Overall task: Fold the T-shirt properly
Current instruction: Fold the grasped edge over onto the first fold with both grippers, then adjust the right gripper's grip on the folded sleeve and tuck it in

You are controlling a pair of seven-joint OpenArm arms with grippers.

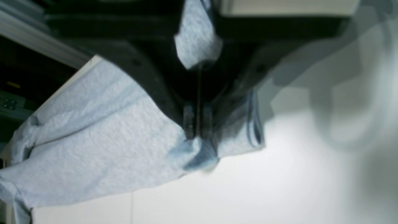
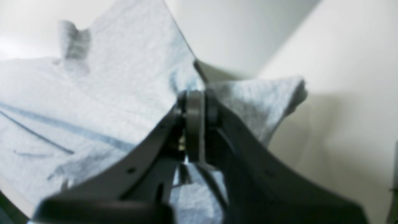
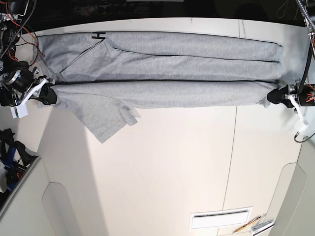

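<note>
A grey T-shirt lies stretched lengthwise across the table toward twelve o'clock, one sleeve spilling toward seven. The left gripper at three o'clock and right gripper at nine each clamp a folded edge. The cloth looks light, soft and floppy; pinching doubled edges seems best.

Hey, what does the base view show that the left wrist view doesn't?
Only the base view shows the whole T-shirt stretched between both claws, one sleeve hanging out, and the right claw. Only the left wrist view shows the pinch up close. Both show the left claw shut on grey cloth above the table.
</note>
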